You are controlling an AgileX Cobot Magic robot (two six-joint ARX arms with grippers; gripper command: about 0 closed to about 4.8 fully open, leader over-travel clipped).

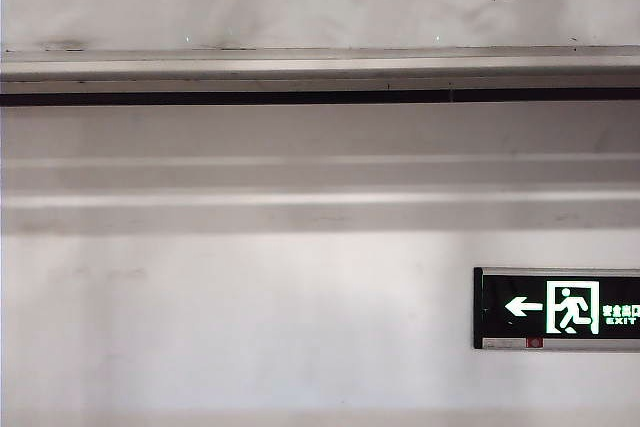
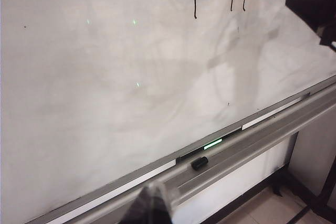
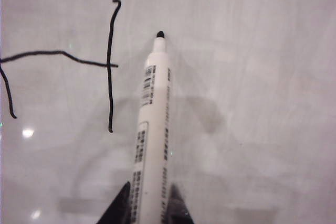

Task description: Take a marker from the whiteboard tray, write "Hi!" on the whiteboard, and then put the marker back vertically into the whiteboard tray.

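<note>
Jaws of right gripper (image 3: 149, 205) pinching the marker (image 3: 152, 129), tip at whiteboard (image 2: 105, 103), three o'clock of black strokes (image 3: 110, 61); left gripper (image 2: 149, 205) near whiteboard tray (image 2: 252, 140), jaws shut, empty.

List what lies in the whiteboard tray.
In the left wrist view, one small black cap lies in the whiteboard tray. The left gripper covers part of it. The marker is not there; the right gripper holds it.

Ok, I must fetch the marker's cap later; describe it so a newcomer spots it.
Follow the whiteboard down to the whiteboard tray. A small black cap lies in its channel, below a green glow, apart from the marker in the right gripper.
</note>
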